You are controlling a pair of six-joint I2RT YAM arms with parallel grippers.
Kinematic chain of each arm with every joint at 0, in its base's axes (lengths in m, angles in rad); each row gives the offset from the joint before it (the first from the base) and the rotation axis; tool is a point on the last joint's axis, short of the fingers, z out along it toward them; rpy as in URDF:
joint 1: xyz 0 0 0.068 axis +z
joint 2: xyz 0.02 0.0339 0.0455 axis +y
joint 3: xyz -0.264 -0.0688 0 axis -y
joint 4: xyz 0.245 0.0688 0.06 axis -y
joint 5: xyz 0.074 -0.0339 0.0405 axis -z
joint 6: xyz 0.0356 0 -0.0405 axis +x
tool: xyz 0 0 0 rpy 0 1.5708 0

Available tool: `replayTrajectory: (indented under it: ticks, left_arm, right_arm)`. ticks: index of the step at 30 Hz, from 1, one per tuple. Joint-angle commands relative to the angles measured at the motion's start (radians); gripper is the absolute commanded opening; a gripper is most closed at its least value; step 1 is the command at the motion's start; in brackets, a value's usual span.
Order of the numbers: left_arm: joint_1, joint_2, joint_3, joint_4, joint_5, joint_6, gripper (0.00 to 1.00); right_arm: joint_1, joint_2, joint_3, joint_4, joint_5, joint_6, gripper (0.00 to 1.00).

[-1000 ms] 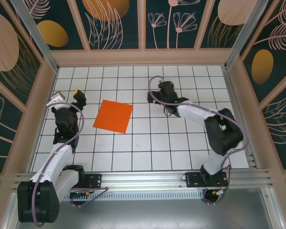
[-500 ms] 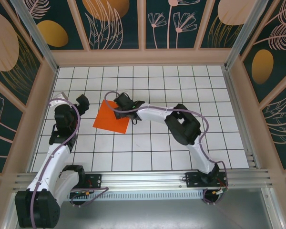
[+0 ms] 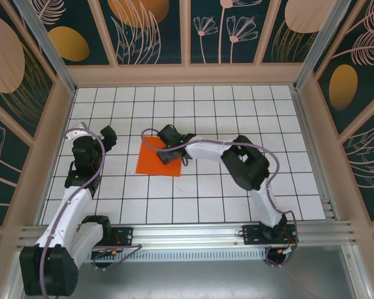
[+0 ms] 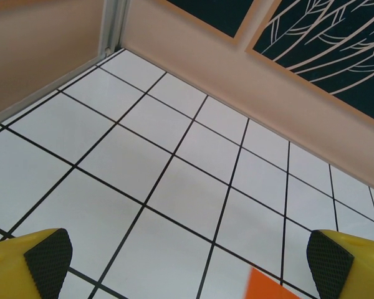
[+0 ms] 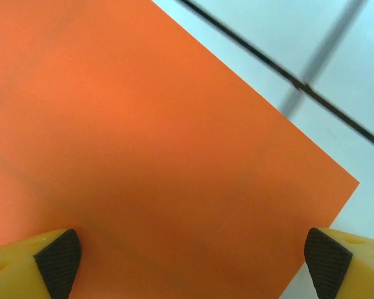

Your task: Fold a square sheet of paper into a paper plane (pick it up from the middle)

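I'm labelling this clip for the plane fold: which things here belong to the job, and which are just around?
Job: square sheet of paper, lying flat; right gripper, open over it; left gripper, open beside it.
Just around: white grid table; patterned walls.

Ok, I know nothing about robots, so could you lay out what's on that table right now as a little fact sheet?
Table: white, with black grid lines
Paper: orange, square, lying flat, left of centre
Right gripper: open, low over the paper; touching it or not, can't tell
Left gripper: open, empty, left of the paper and apart from it
Folding: not yet begun, no crease made
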Motion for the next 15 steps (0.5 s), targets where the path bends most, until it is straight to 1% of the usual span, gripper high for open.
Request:
replayTrajectory:
  ticks: [1, 3, 6, 8, 10, 13, 15]
  left_arm:
    - [0.005, 0.005, 0.029, -0.012, -0.009, 0.006, 0.99]
    - [0.005, 0.01, 0.032, -0.013, -0.007, 0.005, 0.99]
    - [0.006, 0.018, 0.039, -0.019, -0.006, 0.005, 0.98]
    - [0.005, 0.021, 0.043, -0.028, -0.006, 0.005, 0.98]
    - [0.005, 0.024, 0.043, -0.03, -0.007, 0.005, 0.99]
    - [0.005, 0.026, 0.041, -0.031, -0.011, 0.005, 0.99]
    - [0.005, 0.029, 0.044, -0.036, -0.016, 0.005, 0.98]
  right_arm:
    - [-0.083, -0.064, -0.177, -0.217, -0.051, -0.204, 0.95]
    - [-0.125, -0.113, -0.211, -0.23, -0.048, -0.229, 0.95]
    - [-0.156, -0.165, -0.173, -0.239, -0.035, -0.178, 0.95]
    - [-0.139, -0.194, -0.126, -0.238, -0.056, -0.112, 0.95]
    - [-0.102, -0.202, -0.082, -0.228, -0.059, -0.016, 0.96]
    - [-0.036, -0.164, -0.029, -0.202, -0.054, 0.164, 0.96]
    - [0.0, -0.12, -0.002, -0.187, -0.014, 0.261, 0.96]
